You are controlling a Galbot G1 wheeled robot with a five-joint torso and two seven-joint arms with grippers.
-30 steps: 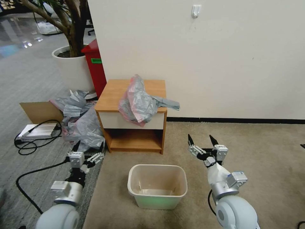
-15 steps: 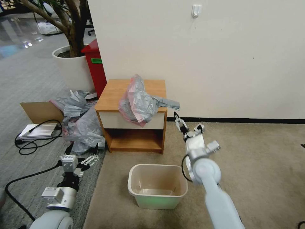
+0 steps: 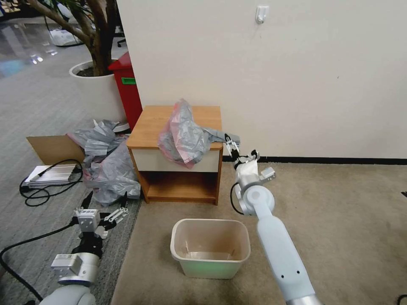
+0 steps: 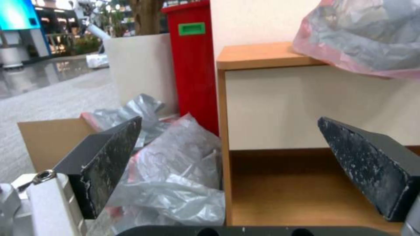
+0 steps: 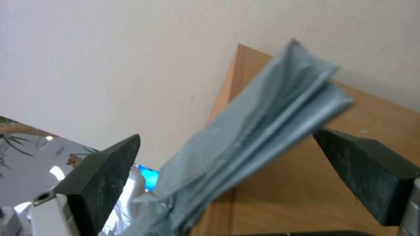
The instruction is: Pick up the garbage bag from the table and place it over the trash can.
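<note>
The garbage bag, grey with a pinkish-red rim, lies crumpled on the table and droops over the drawer front. Its flat folded tail sticks out past the table's right edge. My right gripper is open at that corner. In the right wrist view the tail lies between the spread fingers of that gripper, and no pad presses on it. The beige trash can stands on the carpet in front of the table. My left gripper hangs open, low at the left, facing the table's side.
A heap of grey bags and a cardboard sheet lie left of the table. A silver device with black cables sits on the floor nearby. A red bin and a white planter stand behind. The wall rises just behind the table.
My right arm has stretched forward from beside the trash can to the table's right front corner, bringing its open fingers around the bag's tail. The left arm rose slightly.
</note>
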